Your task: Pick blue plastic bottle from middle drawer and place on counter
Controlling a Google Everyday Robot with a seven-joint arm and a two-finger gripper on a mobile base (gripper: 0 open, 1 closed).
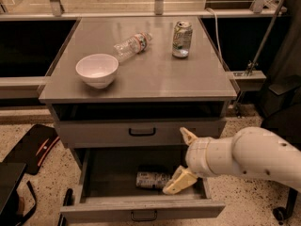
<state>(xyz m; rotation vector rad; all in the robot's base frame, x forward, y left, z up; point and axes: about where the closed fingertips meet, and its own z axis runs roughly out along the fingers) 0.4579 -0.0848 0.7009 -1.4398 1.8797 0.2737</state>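
Observation:
The middle drawer point(141, 208) is pulled open below the counter point(146, 76). The blue plastic bottle point(151, 180) lies on its side on the drawer floor, its pale label with dark print facing up. My gripper point(183, 160) comes in from the right on a white arm. It is open, with one cream finger up by the closed upper drawer front and the other down in the drawer just right of the bottle. The fingers hold nothing.
On the counter stand a white bowl point(97, 69), a slim clear bottle with a red-and-white label point(132, 44) lying on its side, and a green-and-white can point(181, 39). A closed drawer point(141, 132) sits above the open one. A black object point(33, 147) lies on the floor at left.

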